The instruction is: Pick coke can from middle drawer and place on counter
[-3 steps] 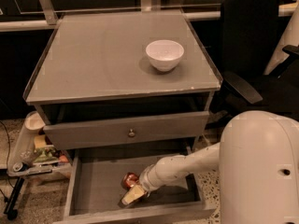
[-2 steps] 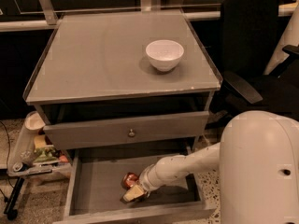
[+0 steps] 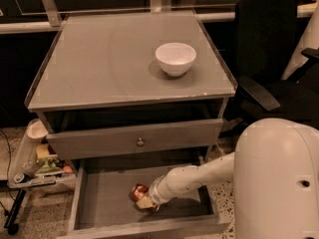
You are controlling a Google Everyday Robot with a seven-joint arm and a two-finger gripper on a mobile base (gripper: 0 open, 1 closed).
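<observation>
The coke can (image 3: 136,191), red with a silver end, lies in the open middle drawer (image 3: 107,195) near its centre front. My gripper (image 3: 145,203) reaches down into the drawer from the right on the white arm and is closing on the coke can, low over the drawer floor. The counter (image 3: 104,63) is the grey cabinet top above the drawer.
A white bowl (image 3: 175,58) stands on the counter at the right. The drawer front with a round knob (image 3: 140,142) is shut just above the open drawer. A black office chair (image 3: 271,49) is at the right. A cluttered cart (image 3: 35,164) is at the left.
The gripper has drawn in closer against the can's lower right side. The can has barely moved.
</observation>
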